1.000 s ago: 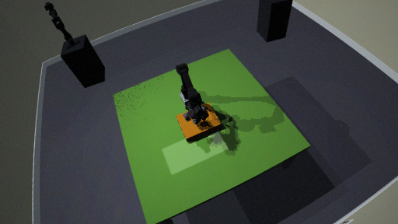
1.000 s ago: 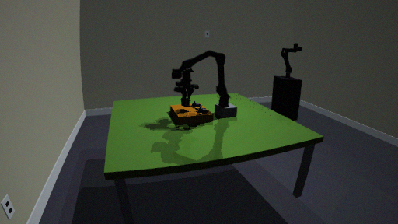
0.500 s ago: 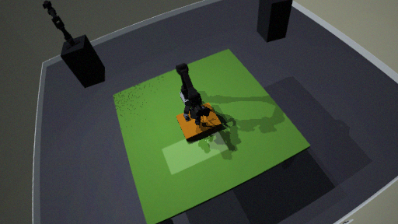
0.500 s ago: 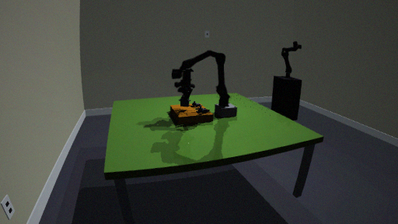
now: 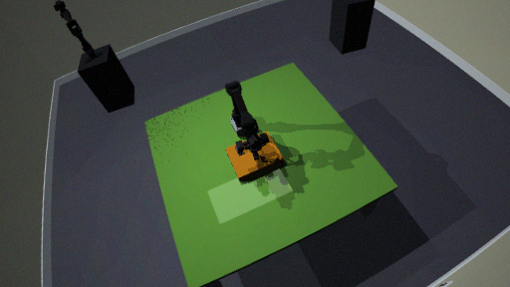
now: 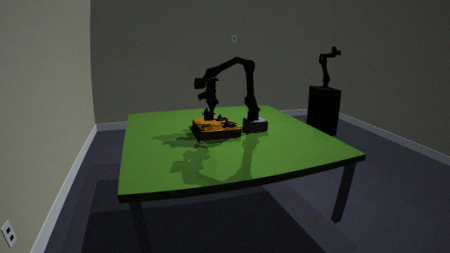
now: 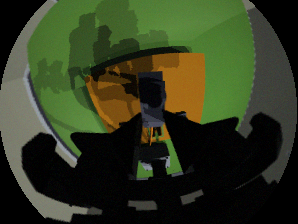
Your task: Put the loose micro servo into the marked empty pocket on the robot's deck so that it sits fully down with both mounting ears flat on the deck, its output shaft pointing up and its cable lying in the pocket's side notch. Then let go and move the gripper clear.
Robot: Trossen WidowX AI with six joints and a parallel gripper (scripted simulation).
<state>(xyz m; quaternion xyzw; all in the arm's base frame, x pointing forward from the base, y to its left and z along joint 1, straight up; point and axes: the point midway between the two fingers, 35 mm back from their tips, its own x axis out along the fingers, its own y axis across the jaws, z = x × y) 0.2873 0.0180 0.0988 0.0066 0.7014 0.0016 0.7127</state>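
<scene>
The orange deck (image 5: 241,166) (image 6: 218,133) (image 7: 189,82) rests on the green table. My gripper (image 5: 255,152) (image 6: 209,115) (image 7: 152,113) points down over the deck and is shut on the dark grey micro servo (image 7: 151,92). In the wrist view the servo stands out beyond the fingertips, over the deck. In the exterior view the fingertips are low, close to the deck's top. I cannot tell whether the servo touches the deck. The marked pocket, its notch and the servo's cable cannot be made out.
Dark parts (image 6: 228,124) sit on the deck beside the gripper. The arm's pale base (image 6: 255,125) stands just beside the deck. A pale rectangle (image 5: 236,201) shows on the table (image 5: 194,244). Another arm on a black pedestal (image 5: 107,80) (image 6: 324,110) stands off the table.
</scene>
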